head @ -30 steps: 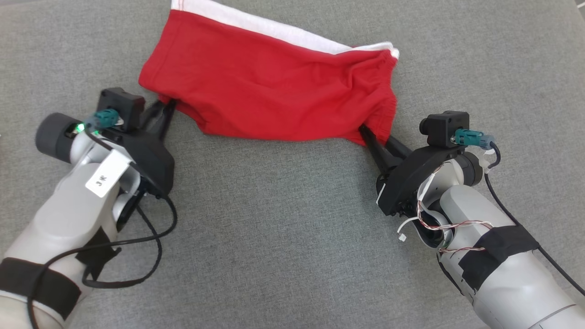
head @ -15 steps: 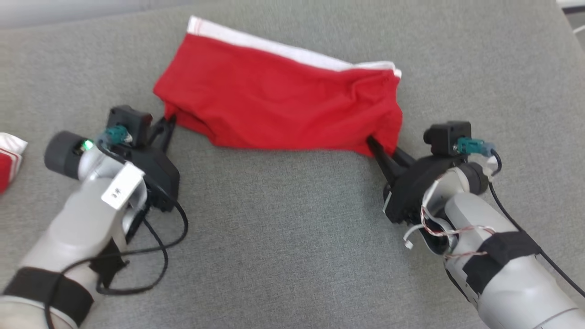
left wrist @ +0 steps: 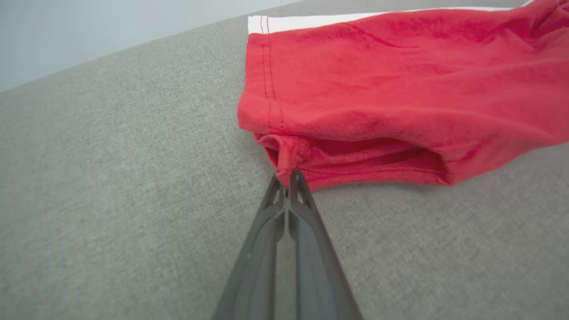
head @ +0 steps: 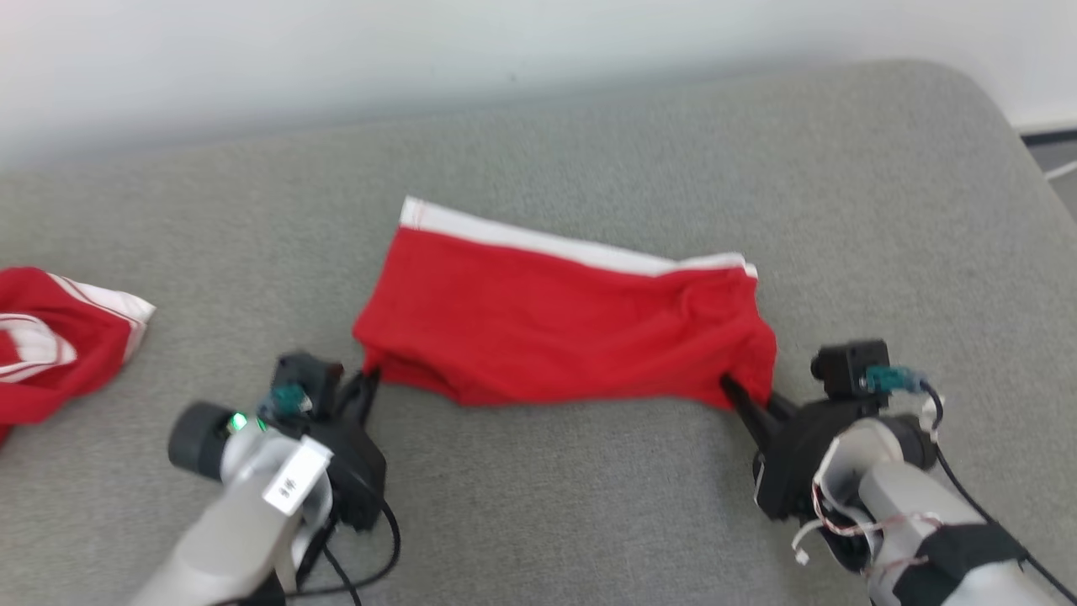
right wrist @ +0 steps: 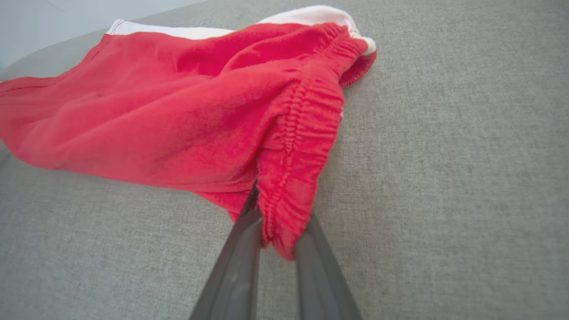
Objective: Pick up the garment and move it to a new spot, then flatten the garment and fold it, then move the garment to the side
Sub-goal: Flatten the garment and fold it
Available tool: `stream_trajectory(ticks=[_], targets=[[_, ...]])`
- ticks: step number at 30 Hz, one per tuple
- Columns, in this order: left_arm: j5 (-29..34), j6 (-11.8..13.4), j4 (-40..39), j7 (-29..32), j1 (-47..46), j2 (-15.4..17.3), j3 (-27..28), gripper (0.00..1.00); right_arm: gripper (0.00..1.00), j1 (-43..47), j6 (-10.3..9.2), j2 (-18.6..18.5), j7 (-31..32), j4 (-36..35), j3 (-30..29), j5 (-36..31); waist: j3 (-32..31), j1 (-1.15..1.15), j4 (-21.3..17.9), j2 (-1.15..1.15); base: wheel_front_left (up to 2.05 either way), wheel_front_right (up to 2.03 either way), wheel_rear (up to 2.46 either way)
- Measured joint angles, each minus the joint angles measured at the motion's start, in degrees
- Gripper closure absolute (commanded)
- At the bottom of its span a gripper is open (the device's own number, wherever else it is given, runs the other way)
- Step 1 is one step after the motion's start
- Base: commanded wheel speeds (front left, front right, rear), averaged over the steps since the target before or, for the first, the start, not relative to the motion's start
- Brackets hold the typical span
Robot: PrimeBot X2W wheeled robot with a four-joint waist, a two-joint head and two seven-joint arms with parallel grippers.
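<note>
A grey padded surface (head: pixel 538 522) is carrying the red garment (head: pixel 555 337), which is lying stretched across its middle. A second red-and-white cloth (head: pixel 50 345) is lying at the left. The left gripper (head: pixel 368 383) is pinching the garment's near-left corner, and the right gripper (head: pixel 730 389) is clenching its near-right waistband.

- A grey woven fabric surface (head: pixel 538 522) fills the scene, its far right corner rounded.
- A pale, plain wall (head: pixel 336 50) rises behind it.
- A dark strip (head: pixel 1047 133) lines the wall's foot at right.

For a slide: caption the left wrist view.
Left gripper, shut, pinches a hem corner of red white-banded shorts on grey woven upholstery.
</note>
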Motion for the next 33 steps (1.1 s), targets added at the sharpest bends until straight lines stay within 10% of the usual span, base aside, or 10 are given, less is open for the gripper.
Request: stream_trajectory(ticks=[33], targets=[[-3.0, 5.6, -3.8, -1.3, 16.5, 0.2, 1.1, 1.0, 1.0, 10.8, 0.07, -3.4, 4.6, -6.8, 5.1, 1.4, -10.6, 0.0, 11.0, -0.01, 0.0, 0.0, 0.0]])
